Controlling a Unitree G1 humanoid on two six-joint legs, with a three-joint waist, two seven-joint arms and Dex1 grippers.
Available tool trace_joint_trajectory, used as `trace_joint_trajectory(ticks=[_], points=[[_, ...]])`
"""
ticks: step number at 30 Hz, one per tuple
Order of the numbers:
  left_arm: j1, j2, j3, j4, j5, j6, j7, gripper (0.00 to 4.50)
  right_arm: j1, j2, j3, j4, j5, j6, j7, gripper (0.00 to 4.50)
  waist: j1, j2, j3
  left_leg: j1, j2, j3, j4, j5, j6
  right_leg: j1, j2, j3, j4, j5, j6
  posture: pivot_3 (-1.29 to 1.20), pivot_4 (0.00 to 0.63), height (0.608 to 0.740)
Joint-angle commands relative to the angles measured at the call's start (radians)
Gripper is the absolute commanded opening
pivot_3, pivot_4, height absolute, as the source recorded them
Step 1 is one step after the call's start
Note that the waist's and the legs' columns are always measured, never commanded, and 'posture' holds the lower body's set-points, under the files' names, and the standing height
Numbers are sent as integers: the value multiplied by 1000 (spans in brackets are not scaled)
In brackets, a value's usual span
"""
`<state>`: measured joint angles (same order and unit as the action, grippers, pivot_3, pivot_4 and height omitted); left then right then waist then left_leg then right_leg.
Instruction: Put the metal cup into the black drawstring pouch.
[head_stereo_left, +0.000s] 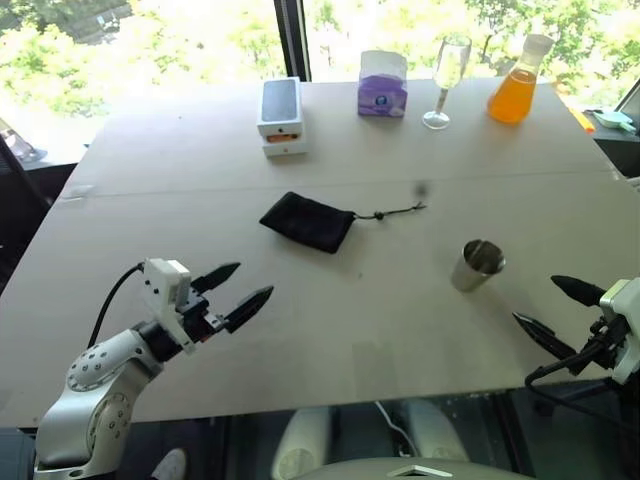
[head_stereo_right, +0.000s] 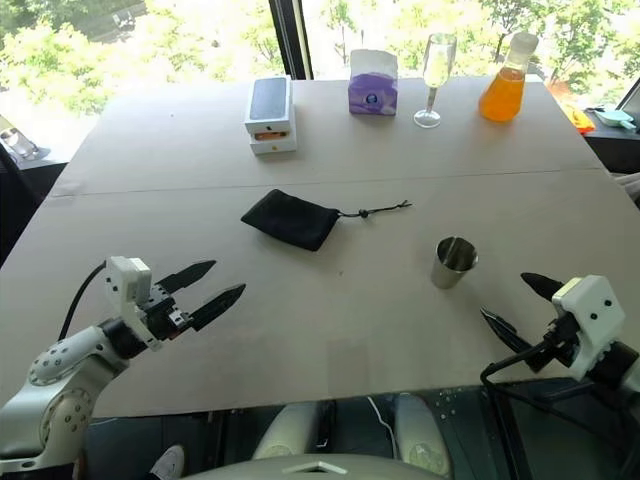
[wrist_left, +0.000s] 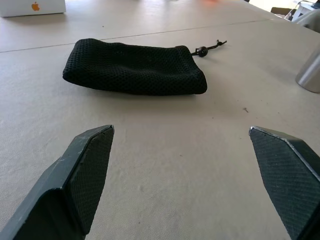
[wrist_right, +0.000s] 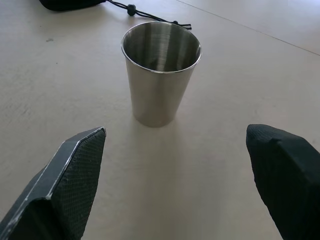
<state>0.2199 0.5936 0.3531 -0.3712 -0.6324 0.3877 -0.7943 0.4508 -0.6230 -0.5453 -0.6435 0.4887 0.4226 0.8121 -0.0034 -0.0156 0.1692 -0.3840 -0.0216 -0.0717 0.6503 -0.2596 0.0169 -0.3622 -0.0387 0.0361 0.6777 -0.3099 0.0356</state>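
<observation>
Across the far edge of the pale surface (head_stereo_left: 330, 330), head view: white phone box (head_stereo_left: 281, 117) at 11 o'clock, purple tissue pack (head_stereo_left: 382, 84) at 12, wine glass (head_stereo_left: 447, 82) and flask of orange liquid (head_stereo_left: 518, 82) toward 1. Nothing stands between either arm and the near items.

Black drawstring pouch (head_stereo_left: 307, 221): centre of surface, lying flat, cord with knot trailing toward 3 o'clock. Metal cup (head_stereo_left: 477, 265): upright, mouth open, at 4 o'clock from the pouch, well apart from it.

Left gripper (head_stereo_left: 236, 291): low at 8 o'clock, fingers spread wide, empty. Right gripper (head_stereo_left: 558, 312): at 4 o'clock, fingers wide, empty.

Left wrist view: pouch of mesh weave, ahead between the fingers (wrist_left: 80, 175).

Right wrist view: cup shiny, tapered, ahead of the fingers (wrist_right: 65, 185), untouched.
</observation>
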Motion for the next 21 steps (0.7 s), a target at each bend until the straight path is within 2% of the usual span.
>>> trace_joint_trajectory(ticks=[1,9,14,18,21], points=[[-23,-1,16,-30,-17,-1,19,4479,-12,5,8,-13,6,-29,-15,4500,0,0,0,0,0,0,0,0,0,0,0,0,0,0,0,0,150,740],[-115,11,3,-12,-5,41,68,4479,-47,71,69,-10,-53,-176,-57,4500,-1,0,0,0,-1,0,0,0,0,0,0,-1,0,0,0,0,150,740],[-175,14,-34,-59,11,98,138,4479,-66,63,101,-66,54,-158,-19,4500,-3,0,0,0,-1,0,0,0,0,0,0,-1,0,0,0,0,150,740],[-229,32,-111,-123,79,162,222,4479,-69,83,125,-114,93,-247,28,4500,-1,0,0,0,-1,-1,0,0,0,0,0,-1,0,0,0,0,150,740],[-289,54,-207,-199,214,191,320,4479,-90,82,128,-135,126,-273,37,4500,-1,0,0,0,-1,-2,0,0,0,0,0,-2,0,0,0,0,150,740]])
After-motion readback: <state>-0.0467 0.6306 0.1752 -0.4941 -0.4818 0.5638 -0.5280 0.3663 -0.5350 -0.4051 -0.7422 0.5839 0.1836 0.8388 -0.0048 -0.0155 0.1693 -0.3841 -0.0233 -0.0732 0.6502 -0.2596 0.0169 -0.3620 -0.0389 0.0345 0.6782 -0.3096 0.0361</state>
